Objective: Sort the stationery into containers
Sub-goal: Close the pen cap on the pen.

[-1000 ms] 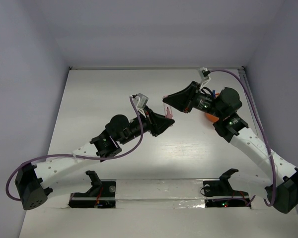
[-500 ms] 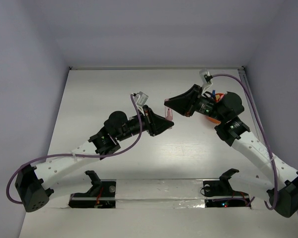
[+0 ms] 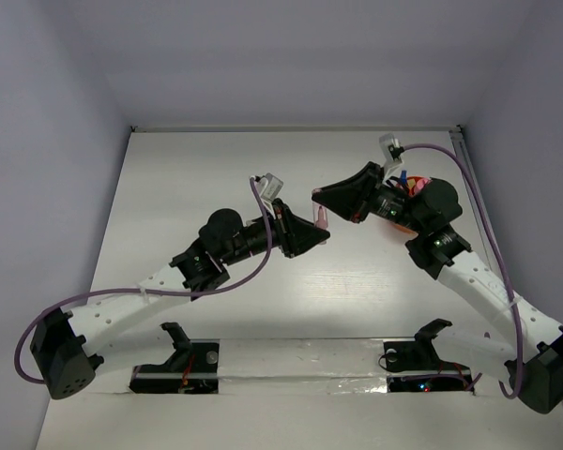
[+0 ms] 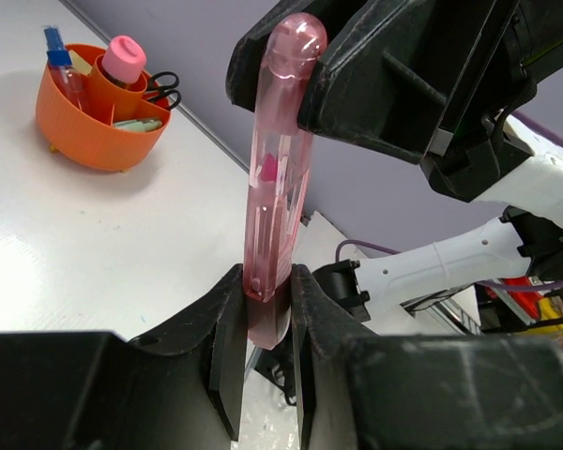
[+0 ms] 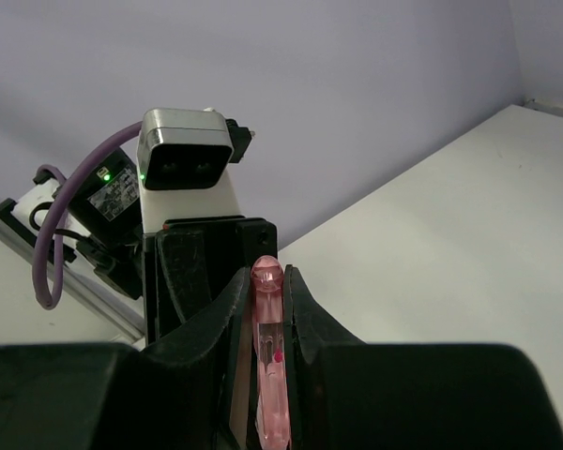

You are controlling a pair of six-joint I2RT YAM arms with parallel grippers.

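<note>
Pink marker (image 4: 277,187) is kept clamped by left end effector (image 4: 263,305) and right end effector (image 5: 269,300); hardly anything is moved, so the handover is judged unfinished.

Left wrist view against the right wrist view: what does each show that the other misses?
Only the left wrist view: the orange bowl, already holding a pink-capped marker, scissors and a blue-tipped item. It also shows the right claw from outside, closed on the upper end of the pink pen. Only the right wrist view: the left arm's camera box and its purple cable. Both: the pink pen gripped between that view's own fingers, so the left claw and the right claw hold opposite ends.
</note>
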